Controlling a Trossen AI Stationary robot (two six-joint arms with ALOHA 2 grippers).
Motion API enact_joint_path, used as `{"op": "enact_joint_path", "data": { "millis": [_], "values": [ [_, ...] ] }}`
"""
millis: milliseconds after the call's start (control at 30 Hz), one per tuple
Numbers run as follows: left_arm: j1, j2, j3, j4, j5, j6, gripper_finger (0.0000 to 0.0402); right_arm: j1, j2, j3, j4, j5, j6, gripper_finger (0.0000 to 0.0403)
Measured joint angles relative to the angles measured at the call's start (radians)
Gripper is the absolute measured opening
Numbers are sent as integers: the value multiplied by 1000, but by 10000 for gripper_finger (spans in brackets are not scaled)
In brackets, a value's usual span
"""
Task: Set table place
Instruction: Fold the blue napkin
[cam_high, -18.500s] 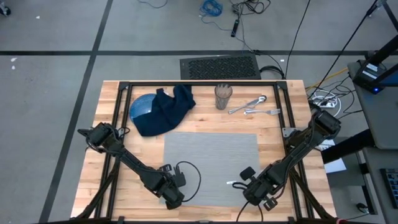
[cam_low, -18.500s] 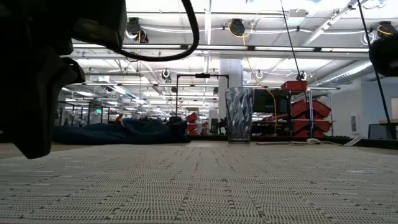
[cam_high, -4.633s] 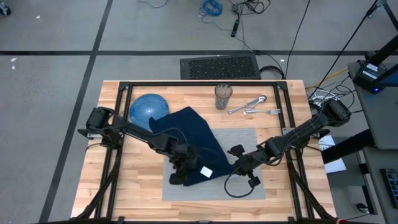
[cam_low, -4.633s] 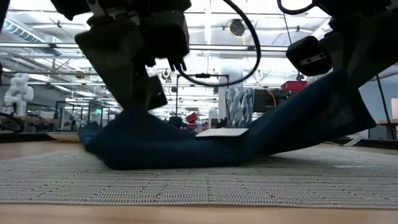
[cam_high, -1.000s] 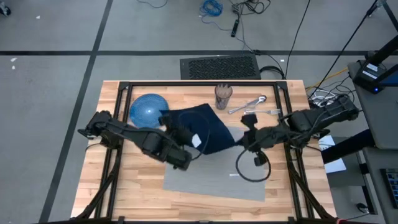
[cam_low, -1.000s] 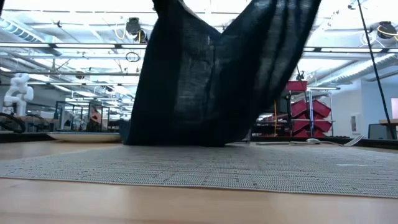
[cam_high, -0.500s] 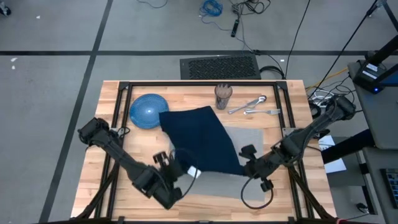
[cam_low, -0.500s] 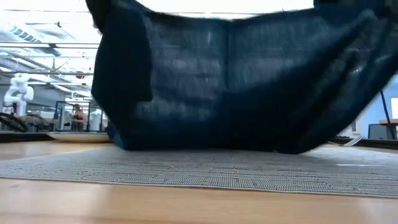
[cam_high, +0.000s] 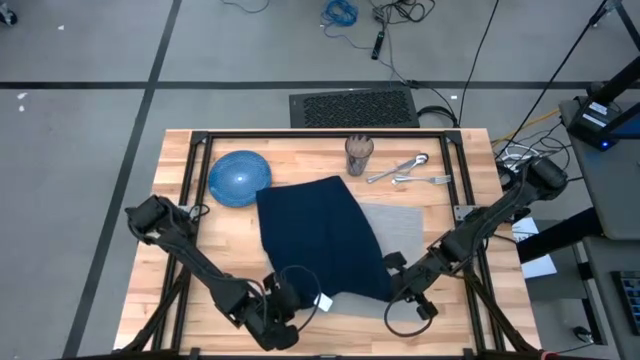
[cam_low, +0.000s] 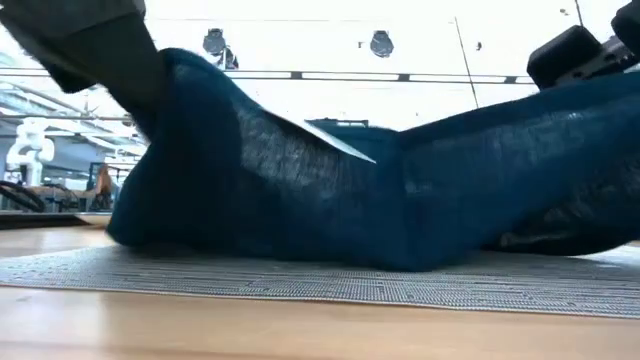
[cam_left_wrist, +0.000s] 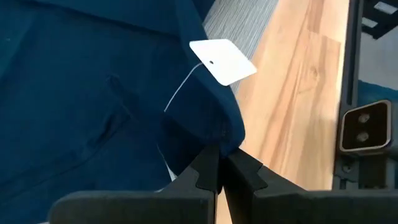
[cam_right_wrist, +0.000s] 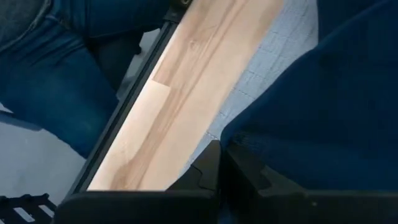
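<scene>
Both arms have drawn back toward the near edge of the bench (cam_high: 180, 160) since half a second ago, pulling the navy napkin (cam_high: 320, 235) flatter over the grey placemat (cam_high: 400, 225). That placemat lies in the middle of the bench, its left part covered by the napkin, its right part bare, and its near edge runs beneath both tools. Left tool (cam_high: 305, 300) sits at the napkin's near left corner, fingers pressed together on the cloth hem, where a white tag (cam_left_wrist: 222, 61) hangs by a thread. Right tool (cam_high: 392, 278) is at the near right corner, its fingers likewise clamped on the napkin's edge above the placemat. Each arm reaches in low from its own side, elbow bent, forearm angled inward. Beyond the napkin stand a blue plate (cam_high: 238, 178), a glass (cam_high: 359, 155) and cutlery (cam_high: 408, 170).
</scene>
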Motion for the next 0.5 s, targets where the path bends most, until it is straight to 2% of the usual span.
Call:
{"op": "enact_joint_path", "data": {
  "millis": [333, 500],
  "values": [
    [-32, 13, -1, 51, -13, -9, 0, 0, 109, 0, 69, -54, -14, 0],
    [-40, 12, -1, 32, -19, -8, 27, 0, 125, 0, 85, -72, -18, 0]
  ]
}}
